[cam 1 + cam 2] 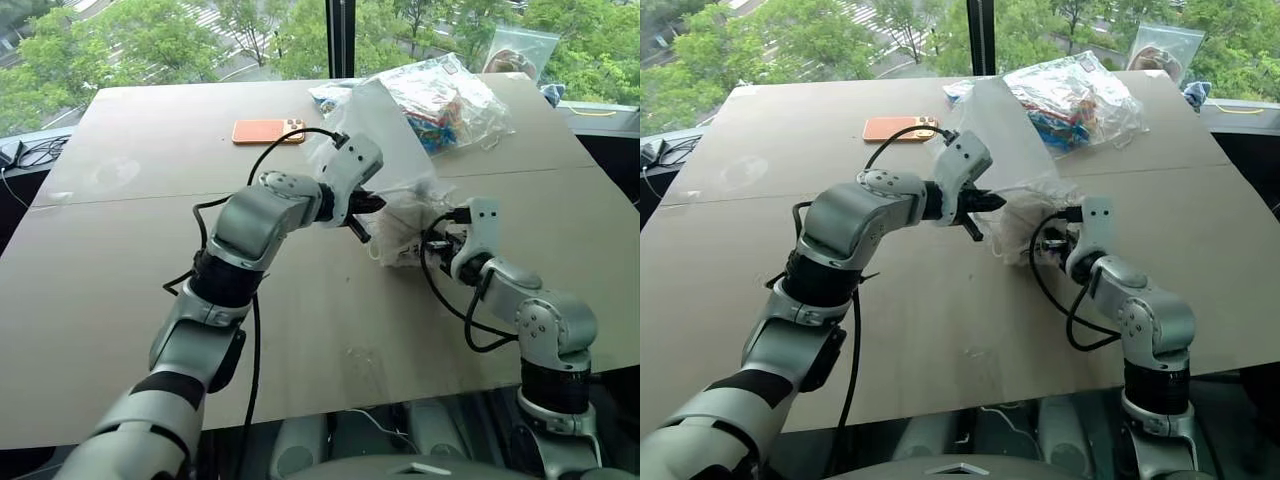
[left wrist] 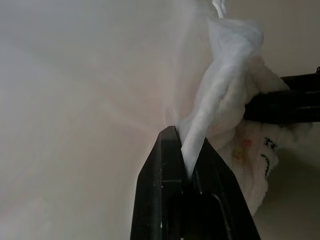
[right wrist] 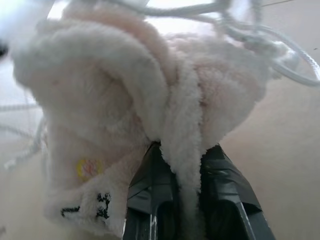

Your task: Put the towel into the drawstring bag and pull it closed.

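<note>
Mid-frame on the big tan table point(image 1: 120, 290), the drawstring bag point(image 1: 385, 140) billowed up with the left gripper point(image 1: 372, 205) pinched tight on its fabric, while the right gripper point(image 1: 432, 246) clamped the towel point(image 3: 125, 100) just beside the bag's lower edge.

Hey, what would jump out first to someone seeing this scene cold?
Mid-table, the left claw pinches the drawstring bag by its thin fabric and holds it up. Beside it, the right claw grips the fluffy towel at the bag's mouth. Behind lie an orange phone and a clear bag of colourful items.
</note>
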Robot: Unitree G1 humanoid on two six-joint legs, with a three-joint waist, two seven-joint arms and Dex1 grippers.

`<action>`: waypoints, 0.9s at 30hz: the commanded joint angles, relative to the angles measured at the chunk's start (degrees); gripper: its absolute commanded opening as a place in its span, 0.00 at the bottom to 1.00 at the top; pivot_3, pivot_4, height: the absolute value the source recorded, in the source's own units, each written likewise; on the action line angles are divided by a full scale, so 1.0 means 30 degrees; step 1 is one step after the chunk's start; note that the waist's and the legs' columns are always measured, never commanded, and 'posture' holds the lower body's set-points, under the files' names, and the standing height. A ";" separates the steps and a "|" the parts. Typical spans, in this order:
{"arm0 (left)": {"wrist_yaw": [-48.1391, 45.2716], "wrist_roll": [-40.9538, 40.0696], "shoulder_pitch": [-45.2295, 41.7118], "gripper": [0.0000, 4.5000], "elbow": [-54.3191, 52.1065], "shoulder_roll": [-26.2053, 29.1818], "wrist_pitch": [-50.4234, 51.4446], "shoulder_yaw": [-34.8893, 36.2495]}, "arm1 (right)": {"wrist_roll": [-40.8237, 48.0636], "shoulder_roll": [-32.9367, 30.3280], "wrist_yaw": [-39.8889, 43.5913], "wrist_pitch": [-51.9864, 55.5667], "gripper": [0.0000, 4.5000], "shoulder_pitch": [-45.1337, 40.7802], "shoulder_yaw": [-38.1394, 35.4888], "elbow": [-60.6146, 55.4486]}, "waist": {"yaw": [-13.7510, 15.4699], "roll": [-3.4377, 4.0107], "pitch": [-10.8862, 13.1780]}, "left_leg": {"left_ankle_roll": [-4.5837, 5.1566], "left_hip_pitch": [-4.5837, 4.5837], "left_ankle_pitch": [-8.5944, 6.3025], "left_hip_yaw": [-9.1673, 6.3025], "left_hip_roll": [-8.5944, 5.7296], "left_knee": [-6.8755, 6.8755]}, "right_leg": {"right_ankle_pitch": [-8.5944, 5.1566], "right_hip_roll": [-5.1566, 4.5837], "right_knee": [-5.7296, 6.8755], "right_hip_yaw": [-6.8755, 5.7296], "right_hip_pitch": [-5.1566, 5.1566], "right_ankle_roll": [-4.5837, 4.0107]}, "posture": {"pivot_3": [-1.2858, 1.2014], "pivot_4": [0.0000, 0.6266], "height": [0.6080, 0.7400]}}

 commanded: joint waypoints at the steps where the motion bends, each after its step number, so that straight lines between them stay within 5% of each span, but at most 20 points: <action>1: -0.0447 -0.0364 0.0064 0.00 -0.0982 0.0373 0.0356 -0.0068 | 0.1195 0.0814 -0.0430 -0.0375 0.01 -0.0928 -0.1926 -0.0089 | -0.0015 0.0003 -0.0001 | 0.0000 -0.0018 0.0000 -0.0002 -0.0001 0.0000 | 0.0000 0.0000 0.0006 -0.0003 -0.0021 -0.0001 | 0.52 0.24 1.00; 7: -0.0679 -0.1030 -0.0163 0.00 -0.1212 -0.0044 0.0753 0.0244 | 0.4471 0.3003 -0.0020 0.0032 0.01 -0.2252 -0.3187 0.0506 | -0.0051 0.0011 0.0003 | -0.0001 -0.0067 0.0001 -0.0005 -0.0001 0.0000 | 0.0001 0.0004 0.0012 -0.0009 -0.0066 -0.0002 | 0.52 0.24 1.00; 15: -0.1325 -0.2409 -0.1258 0.00 -0.0964 -0.0538 0.1181 0.1057 | 0.2822 0.1362 0.2683 -0.1158 0.01 -0.1672 0.2183 0.1270 | -0.0098 0.0020 0.0006 | 0.0000 -0.0071 0.0001 -0.0005 -0.0010 0.0003 | 0.0001 0.0004 0.0010 -0.0010 -0.0069 -0.0001 | 0.52 0.24 1.00; 23: -0.2698 -0.4045 0.0495 0.00 -0.3011 0.1091 0.1392 0.1563 | 0.5246 0.2644 0.2005 -0.2252 0.01 -0.2301 -0.1639 0.3202 | -0.0111 0.0035 0.0014 | -0.0009 -0.0079 0.0007 0.0004 0.0003 0.0002 | 0.0003 0.0006 0.0026 0.0004 -0.0094 -0.0004 | 0.52 0.24 1.00; 27: -0.2394 -0.4302 -0.0098 0.00 -0.1490 0.1038 0.1350 0.2519 | 0.4907 0.1424 0.3426 -0.2014 0.01 -0.1650 -0.0165 0.2878 | -0.0039 0.0035 0.0014 | -0.0005 -0.0093 0.0005 0.0000 -0.0009 0.0025 | 0.0004 -0.0002 0.0024 -0.0005 -0.0091 -0.0001 | 0.52 0.24 1.00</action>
